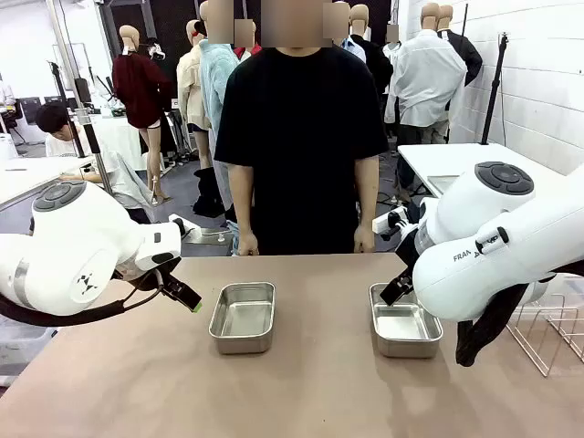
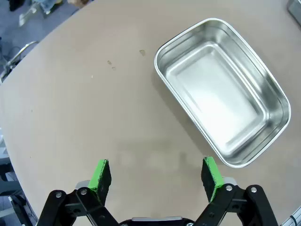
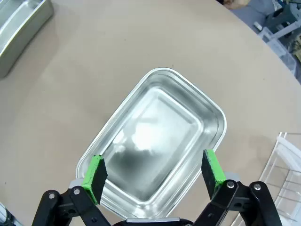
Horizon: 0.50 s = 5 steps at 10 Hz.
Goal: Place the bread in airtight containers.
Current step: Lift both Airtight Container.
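On the table (image 1: 310,388), left container (image 1: 243,317), right container (image 1: 404,321), long axes toward person (image 1: 301,137)

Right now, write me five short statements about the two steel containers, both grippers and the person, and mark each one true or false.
1. The left-hand container and the right-hand container are both empty. True.
2. The left gripper is shut on a roll. False: it is open and holds nothing, over bare table beside the left-hand container.
3. The right gripper hangs open above the right-hand container. True.
4. Clear lids are snapped onto both containers. False: neither has a lid on.
5. The person is reaching into a container. False: both arms hang down at the table's far edge.
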{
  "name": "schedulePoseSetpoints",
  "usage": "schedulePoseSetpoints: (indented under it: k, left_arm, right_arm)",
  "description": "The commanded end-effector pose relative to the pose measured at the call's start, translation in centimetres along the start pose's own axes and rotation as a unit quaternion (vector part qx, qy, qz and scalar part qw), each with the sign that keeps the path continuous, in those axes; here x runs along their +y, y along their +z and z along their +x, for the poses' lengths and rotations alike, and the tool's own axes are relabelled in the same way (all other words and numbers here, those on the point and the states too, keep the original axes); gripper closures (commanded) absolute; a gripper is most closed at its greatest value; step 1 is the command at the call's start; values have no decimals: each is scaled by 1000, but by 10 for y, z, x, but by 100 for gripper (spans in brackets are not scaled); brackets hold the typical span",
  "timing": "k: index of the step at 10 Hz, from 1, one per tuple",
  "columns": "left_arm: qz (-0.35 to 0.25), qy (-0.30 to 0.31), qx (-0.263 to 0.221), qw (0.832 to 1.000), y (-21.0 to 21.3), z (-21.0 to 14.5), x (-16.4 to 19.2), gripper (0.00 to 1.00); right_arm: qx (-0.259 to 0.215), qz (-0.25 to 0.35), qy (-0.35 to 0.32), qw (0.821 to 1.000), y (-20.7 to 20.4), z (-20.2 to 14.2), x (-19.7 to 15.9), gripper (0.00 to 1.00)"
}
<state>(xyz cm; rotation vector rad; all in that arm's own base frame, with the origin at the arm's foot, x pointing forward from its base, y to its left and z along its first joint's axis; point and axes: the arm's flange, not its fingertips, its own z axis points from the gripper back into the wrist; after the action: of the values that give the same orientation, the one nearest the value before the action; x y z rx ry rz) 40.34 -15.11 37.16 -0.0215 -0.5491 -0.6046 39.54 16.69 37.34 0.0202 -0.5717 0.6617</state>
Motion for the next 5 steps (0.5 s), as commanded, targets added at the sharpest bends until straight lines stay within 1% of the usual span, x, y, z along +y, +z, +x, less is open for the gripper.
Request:
schedulePoseSetpoints:
  k: [1, 5]
  left_arm:
    - [0, 0, 0, 1000, 0, 0, 0, 0]
    - [0, 0, 0, 1000, 0, 0, 0, 0]
  right_arm:
    - [0, 0, 0, 1000, 0, 0, 0, 0]
    - [0, 0, 0, 1000, 0, 0, 0, 0]
